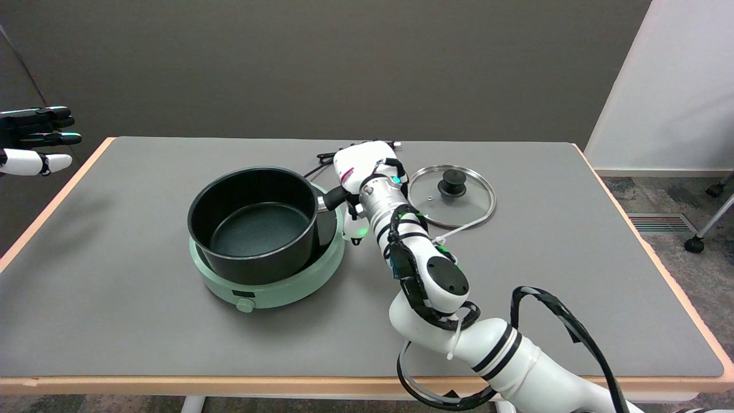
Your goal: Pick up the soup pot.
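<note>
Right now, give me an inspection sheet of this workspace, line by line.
Surface: grey table top with a pale wood edge, flat.
Job's things: black soup pot, empty, lid off, sitting on the round mint-green hot plate; its short black handle points towards the right hand.
Clutter: round glass lid with black knob, lying flat on the table right of the pot.
Hands: right hand at the pot handle; whether it grips is hidden.
Cables: black cord behind the hot plate; black cable loop along the right arm.
Surroundings: dark grey wall, white panel, castors on carpet.
</note>
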Tool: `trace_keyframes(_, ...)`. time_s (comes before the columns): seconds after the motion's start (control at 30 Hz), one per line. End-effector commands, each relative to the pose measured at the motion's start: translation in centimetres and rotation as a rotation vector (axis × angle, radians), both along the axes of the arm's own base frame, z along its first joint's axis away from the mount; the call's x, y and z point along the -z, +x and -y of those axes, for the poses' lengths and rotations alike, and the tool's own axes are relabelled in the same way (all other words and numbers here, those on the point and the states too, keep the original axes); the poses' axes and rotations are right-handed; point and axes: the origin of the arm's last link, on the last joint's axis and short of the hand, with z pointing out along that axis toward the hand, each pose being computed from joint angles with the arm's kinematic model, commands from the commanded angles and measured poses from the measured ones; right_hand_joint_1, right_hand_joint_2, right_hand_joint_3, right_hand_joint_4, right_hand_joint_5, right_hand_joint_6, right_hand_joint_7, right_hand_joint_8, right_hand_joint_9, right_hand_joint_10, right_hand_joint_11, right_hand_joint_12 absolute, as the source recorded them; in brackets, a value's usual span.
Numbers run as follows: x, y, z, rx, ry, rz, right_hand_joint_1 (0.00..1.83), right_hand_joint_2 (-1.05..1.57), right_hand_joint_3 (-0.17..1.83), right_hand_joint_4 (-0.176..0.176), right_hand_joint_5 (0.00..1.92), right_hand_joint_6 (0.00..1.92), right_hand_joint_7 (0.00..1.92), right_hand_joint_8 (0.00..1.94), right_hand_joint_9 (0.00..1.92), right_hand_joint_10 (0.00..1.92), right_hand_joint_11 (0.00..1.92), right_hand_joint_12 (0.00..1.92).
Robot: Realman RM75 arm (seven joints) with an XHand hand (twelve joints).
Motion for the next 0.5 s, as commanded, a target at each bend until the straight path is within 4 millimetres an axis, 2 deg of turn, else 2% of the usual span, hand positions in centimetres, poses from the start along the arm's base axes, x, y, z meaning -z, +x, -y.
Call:
trace_keyframes(0.03, -0.37, 0.03, 0.18, -0.001, 0.001, 0.011, 1.18, 0.07, 0.88, -0.103, 1.51, 1.51, 1.51, 1.51, 1.51, 1.51, 1.51, 1.51)
trace_keyframes(0.33, -0.68, -0.33, 0.35, 0.009, -0.007, 0.010, 1.16, 0.05, 0.90, -0.096, 1.60, 1.60, 1.60, 1.60, 1.60, 1.60, 1.60, 1.60)
trace_keyframes(0.5, -0.80, -0.42, 0.47, 0.011, -0.010, 0.007, 1.20, -0.16, 0.82, -0.085, 1.63, 1.63, 1.63, 1.63, 1.63, 1.63, 1.63, 1.63)
